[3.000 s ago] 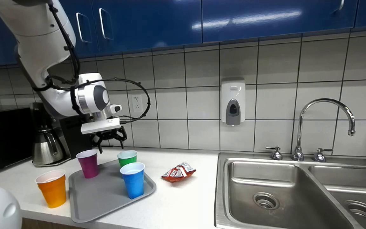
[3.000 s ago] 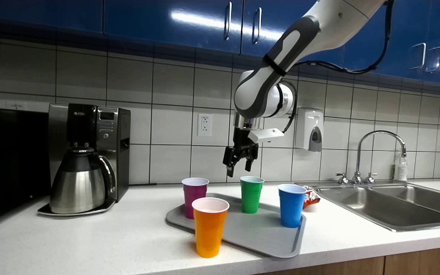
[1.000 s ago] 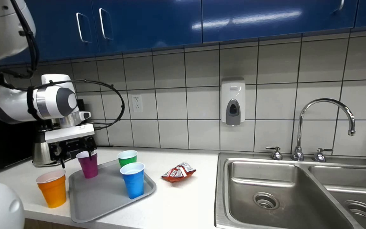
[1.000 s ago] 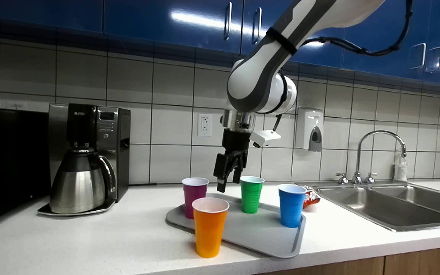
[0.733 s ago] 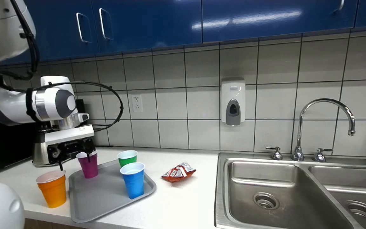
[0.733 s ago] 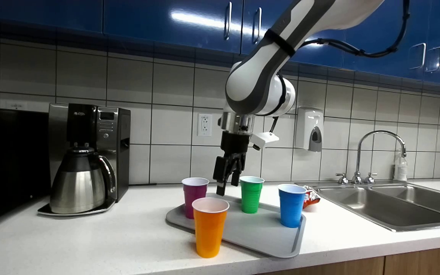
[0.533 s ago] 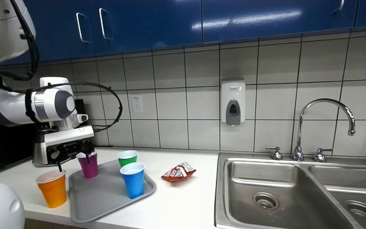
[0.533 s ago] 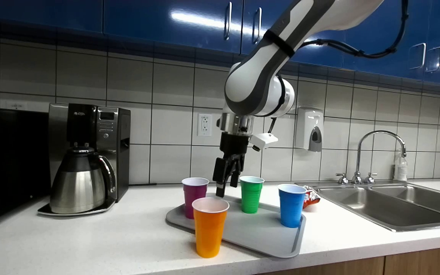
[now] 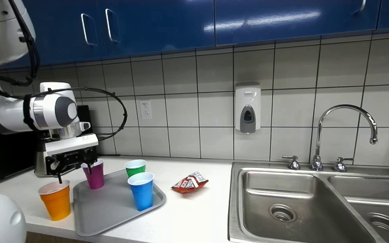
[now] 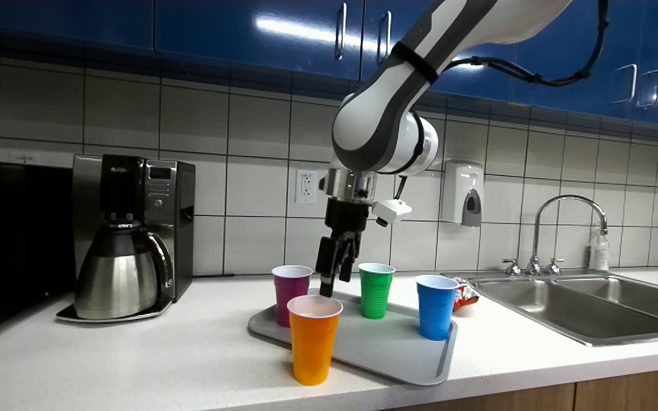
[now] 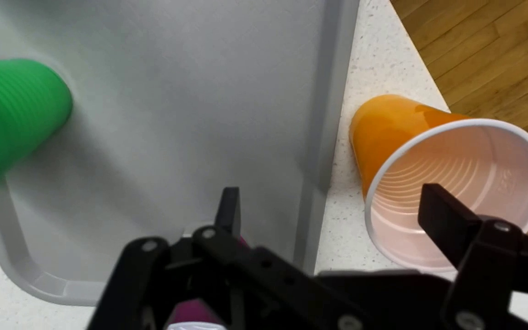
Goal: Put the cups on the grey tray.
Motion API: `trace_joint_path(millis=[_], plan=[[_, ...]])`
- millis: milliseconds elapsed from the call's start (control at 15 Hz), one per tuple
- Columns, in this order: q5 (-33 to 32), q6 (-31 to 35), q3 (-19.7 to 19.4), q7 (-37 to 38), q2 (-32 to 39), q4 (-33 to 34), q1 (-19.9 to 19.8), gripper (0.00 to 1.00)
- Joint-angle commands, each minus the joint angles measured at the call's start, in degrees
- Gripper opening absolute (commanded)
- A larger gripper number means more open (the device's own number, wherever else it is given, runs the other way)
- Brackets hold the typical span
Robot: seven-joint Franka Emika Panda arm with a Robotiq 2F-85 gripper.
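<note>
Orange cup (image 10: 313, 343) stands below, to one side of the tool (image 9: 75, 174), which is spread and empty; centre before descending, then squeeze gently.

1. Orange cup (image 10: 313, 351): bright orange outside, pale pink inside.
2. Purple cup (image 9: 96, 179), green cup (image 10: 376, 294) and blue cup (image 9: 142, 194): solid colours, whitish rims.
3. Tray (image 9: 110, 209): plain grey.
4. Counter (image 10: 135, 365): white, finely speckled.
5. Wall tiles (image 10: 257, 185): off-white, crossed by a dark grid.
6. Cupboards (image 9: 160, 27): glossy deep blue.
7. Packet (image 9: 189, 183): red with white and silver patches.
8. Robot arm (image 10: 387, 98): white with dark grey panels; gripper (image 9: 75, 177): black.
</note>
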Motion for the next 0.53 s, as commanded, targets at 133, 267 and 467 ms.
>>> trace_joint_path(millis=[133, 267, 467], plan=[[0.5, -1.5, 0.9, -1.2, 1.8, 1.3, 0.3, 1.00], [0.2, -1.3, 0.9, -0.9, 2.6, 1.6, 0.4, 1.00], [-0.1, -1.2, 1.0, -0.5, 3.7, 2.0, 0.4, 1.00]])
